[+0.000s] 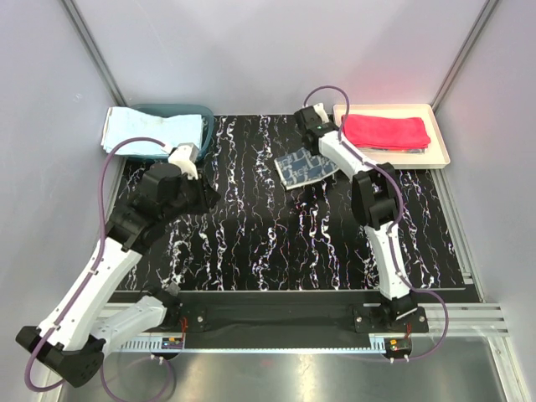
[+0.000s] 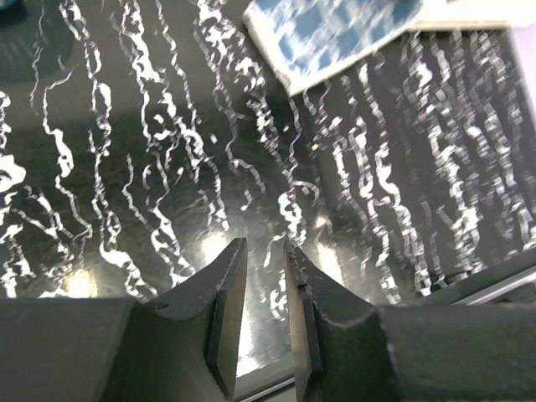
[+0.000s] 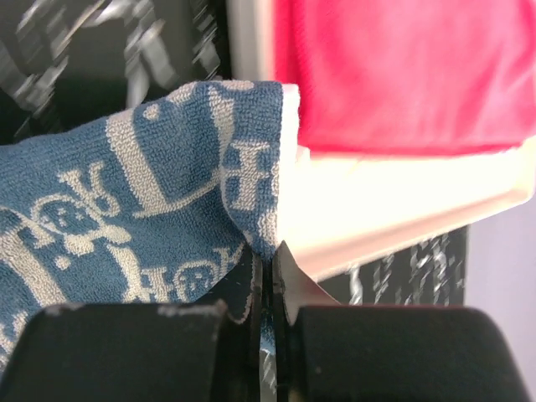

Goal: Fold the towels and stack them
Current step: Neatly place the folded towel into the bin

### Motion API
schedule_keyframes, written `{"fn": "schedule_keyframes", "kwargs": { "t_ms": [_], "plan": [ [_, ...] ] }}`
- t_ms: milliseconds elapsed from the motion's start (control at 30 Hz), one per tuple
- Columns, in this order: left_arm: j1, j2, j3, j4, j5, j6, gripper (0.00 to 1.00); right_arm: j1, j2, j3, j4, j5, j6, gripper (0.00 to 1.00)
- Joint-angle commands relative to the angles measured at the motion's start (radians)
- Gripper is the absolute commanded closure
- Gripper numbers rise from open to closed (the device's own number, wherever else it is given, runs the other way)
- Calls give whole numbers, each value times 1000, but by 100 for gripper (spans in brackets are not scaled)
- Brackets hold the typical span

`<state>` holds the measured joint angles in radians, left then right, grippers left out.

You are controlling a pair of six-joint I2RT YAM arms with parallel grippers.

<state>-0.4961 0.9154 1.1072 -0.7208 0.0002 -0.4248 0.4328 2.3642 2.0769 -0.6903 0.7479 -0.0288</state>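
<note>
A patterned blue towel (image 1: pixel 303 167) with pale marks lies partly lifted on the black marbled mat, just left of the cream tray (image 1: pixel 441 149). My right gripper (image 3: pixel 270 255) is shut on that towel's edge (image 3: pixel 126 218), close to the tray's rim (image 3: pixel 377 209); in the top view its fingertips (image 1: pixel 322 144) sit under its own arm. A red-pink towel (image 1: pixel 387 131) lies folded in the tray (image 3: pixel 402 75). A light blue towel (image 1: pixel 146 131) is draped over the teal basket. My left gripper (image 1: pixel 208 194) hangs open and empty over the mat (image 2: pixel 266 251), with the patterned towel (image 2: pixel 335 33) far ahead of it.
The teal basket (image 1: pixel 184 110) stands at the back left corner. The black marbled mat (image 1: pixel 276 243) covers the table. Grey walls close in both sides. A metal rail runs along the near edge by the arm bases.
</note>
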Motion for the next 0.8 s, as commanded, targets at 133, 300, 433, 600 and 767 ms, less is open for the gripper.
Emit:
{"fn": "schedule_keyframes", "kwargs": {
  "t_ms": [133, 300, 433, 600, 767],
  "plan": [
    [4, 14, -41, 6, -28, 95, 71, -97, 154, 366, 46, 116, -210, 100],
    [4, 39, -52, 32, -17, 135, 71, -138, 237, 502, 170, 148, -393, 100],
    [4, 37, -75, 59, -51, 158, 71, -167, 228, 511, 287, 143, -465, 100],
    [8, 20, -112, 86, -71, 176, 71, -196, 210, 489, 357, 110, -545, 100],
    [14, 0, -130, 90, -104, 181, 71, -250, 150, 410, 362, 59, -508, 100]
  ]
}}
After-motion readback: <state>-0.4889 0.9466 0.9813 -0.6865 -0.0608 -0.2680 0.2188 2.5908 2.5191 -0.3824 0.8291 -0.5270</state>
